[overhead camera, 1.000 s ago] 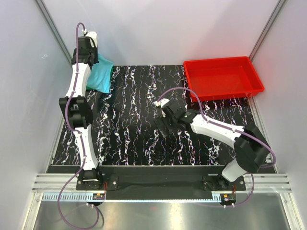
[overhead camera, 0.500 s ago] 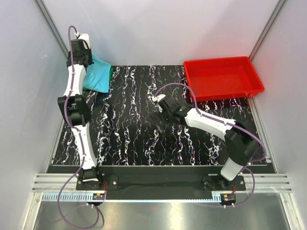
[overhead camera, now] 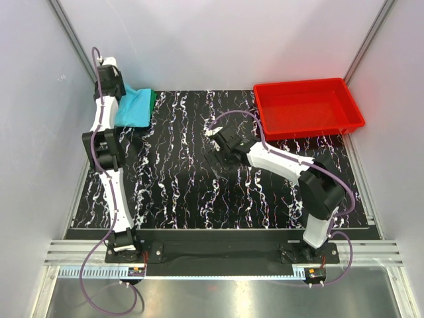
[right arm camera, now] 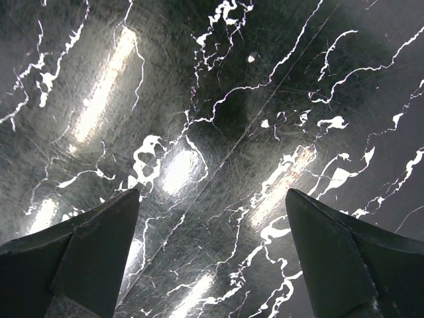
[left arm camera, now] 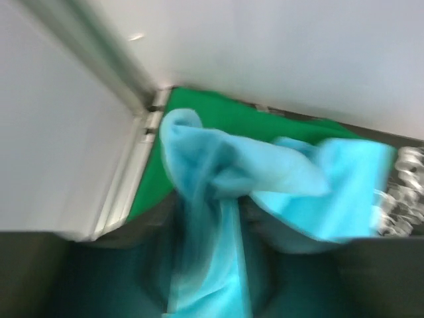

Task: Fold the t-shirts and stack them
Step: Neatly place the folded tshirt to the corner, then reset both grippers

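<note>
Because the left wrist view was smeared with motion, we could not tell whether the left gripper (overhead camera: 109,89) was clenched on the cloth or had released it. A band of the light cyan-blue shirt (left arm camera: 278,172) ran down between its dark fingers, and that was all we could read. The gripper hung over the far left corner of the surface (overhead camera: 172,192). Below it the cyan shirt lay bunched and ridged rather than flat, on top of the dark green shirt (left arm camera: 218,119), whose cloth showed past it along the far and left sides. In the top view only a thin green margin showed beyond the cyan.

The right gripper (right arm camera: 212,199) had its jaws spread wide and grasped nothing. It hovered low over the marbled surface near the middle, well apart from both shirts. The red tray (overhead camera: 310,132) sat at the far right corner, taking no part.

Our reading: the step in hand was setting the cyan shirt onto the green one. To do it well, we judged that the left gripper should let go fully before rising, then lift straight up so the fingers do not drag the fold askew. The bunched ridge would want flattening, and the right arm was free to pin one edge meanwhile.
</note>
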Robot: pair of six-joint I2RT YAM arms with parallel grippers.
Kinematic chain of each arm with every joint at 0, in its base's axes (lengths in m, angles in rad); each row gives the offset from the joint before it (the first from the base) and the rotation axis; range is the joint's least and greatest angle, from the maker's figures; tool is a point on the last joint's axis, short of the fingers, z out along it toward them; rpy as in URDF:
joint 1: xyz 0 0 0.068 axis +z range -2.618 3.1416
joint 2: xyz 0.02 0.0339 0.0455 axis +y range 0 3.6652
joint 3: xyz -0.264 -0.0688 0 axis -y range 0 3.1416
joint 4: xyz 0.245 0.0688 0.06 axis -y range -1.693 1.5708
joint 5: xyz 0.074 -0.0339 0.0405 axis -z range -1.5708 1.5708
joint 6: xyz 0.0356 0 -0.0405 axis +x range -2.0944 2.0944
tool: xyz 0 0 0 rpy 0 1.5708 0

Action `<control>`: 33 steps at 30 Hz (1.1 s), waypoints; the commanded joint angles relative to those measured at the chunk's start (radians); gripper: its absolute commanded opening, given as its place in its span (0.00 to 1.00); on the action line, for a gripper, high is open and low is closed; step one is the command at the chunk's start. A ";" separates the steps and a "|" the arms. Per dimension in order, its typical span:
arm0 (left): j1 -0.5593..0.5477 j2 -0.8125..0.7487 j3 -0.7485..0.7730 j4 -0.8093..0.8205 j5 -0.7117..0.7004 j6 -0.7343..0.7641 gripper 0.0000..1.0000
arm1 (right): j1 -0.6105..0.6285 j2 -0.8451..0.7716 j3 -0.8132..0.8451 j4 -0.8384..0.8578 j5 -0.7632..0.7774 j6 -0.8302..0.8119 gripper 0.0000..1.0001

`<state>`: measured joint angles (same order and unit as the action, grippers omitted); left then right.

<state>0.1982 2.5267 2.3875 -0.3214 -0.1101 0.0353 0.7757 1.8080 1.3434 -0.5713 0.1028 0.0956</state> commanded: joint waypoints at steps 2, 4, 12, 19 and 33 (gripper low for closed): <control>0.015 0.021 0.073 0.084 -0.284 -0.032 0.86 | -0.015 -0.010 0.063 -0.067 -0.009 0.047 1.00; 0.000 -0.003 0.064 0.081 -0.304 -0.032 0.85 | -0.015 -0.051 0.044 -0.081 0.001 0.064 1.00; -0.085 -0.216 -0.039 -0.007 -0.278 -0.051 0.89 | -0.015 -0.245 -0.095 -0.056 -0.011 0.170 1.00; -0.215 -0.575 -0.423 -0.120 -0.015 -0.227 0.88 | -0.021 -0.461 -0.292 0.023 -0.052 0.314 1.00; -0.554 -1.664 -1.753 0.156 0.530 -0.796 0.99 | -0.042 -1.424 -1.111 0.250 0.127 1.253 1.00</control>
<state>-0.3527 1.0248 0.7898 -0.2878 0.2264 -0.5579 0.7383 0.5354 0.3195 -0.3199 0.1314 0.9874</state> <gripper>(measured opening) 0.984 0.994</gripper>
